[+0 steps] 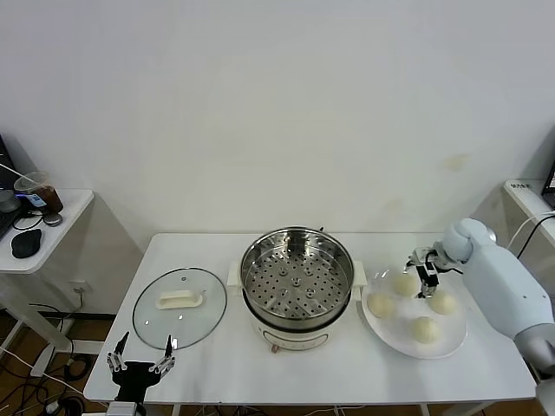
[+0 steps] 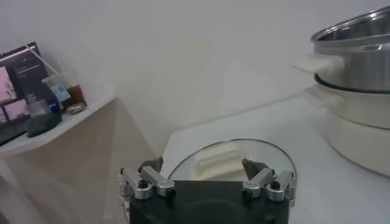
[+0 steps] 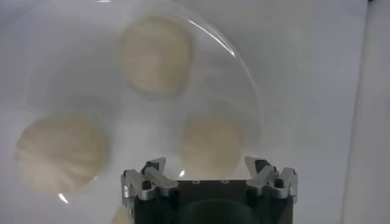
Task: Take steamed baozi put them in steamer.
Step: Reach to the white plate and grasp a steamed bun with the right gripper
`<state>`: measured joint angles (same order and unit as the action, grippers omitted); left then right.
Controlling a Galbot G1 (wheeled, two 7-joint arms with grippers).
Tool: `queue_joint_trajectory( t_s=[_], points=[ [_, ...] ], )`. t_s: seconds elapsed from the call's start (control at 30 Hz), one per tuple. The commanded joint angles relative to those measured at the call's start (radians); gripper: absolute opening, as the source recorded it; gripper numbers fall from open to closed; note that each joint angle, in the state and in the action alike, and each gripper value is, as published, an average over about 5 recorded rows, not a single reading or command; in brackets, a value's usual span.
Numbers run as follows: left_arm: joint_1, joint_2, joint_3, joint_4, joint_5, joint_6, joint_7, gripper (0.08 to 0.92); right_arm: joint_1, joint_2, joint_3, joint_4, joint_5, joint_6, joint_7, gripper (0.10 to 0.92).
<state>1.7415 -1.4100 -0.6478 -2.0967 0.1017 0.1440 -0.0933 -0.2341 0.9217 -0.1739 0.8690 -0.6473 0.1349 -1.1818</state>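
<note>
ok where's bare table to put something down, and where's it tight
Free: the white table's front strip between the round glass lid and the stainless-steel steamer, and the back edge behind the lid. Crowded: the right end, where the white plate holds four cream-white baozi under the open right gripper. The open left gripper sits at the front-left corner.

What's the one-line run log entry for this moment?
right gripper: open above baozi on plate | left gripper: open, parked by glass lid | steamer: empty

fourth baozi (image 3: 119, 214) mostly hidden, steamer (image 2: 359, 91) seemingly cropped
</note>
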Motion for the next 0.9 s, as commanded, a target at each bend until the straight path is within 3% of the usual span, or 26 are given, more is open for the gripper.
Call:
queue_joint_trajectory(
  t_s=[0.03,0.47,0.9],
  points=[
    [0.002,-0.006,-0.001,0.002,0.003,0.005,-0.001,0.823,0.014,0.039,0.004,-0.050,-0.043,0.015,0.013,0.823],
    [0.004,-0.008,-0.001,-0.004,0.002,0.009,-0.001,0.823,0.003,0.045,0.017,-0.053,-0.050,0.009,0.022,0.801],
    [0.003,-0.015,0.004,-0.011,0.002,0.012,-0.003,0.823,0.004,0.035,0.030,-0.051,-0.021,0.000,0.021,0.589]
  ],
)
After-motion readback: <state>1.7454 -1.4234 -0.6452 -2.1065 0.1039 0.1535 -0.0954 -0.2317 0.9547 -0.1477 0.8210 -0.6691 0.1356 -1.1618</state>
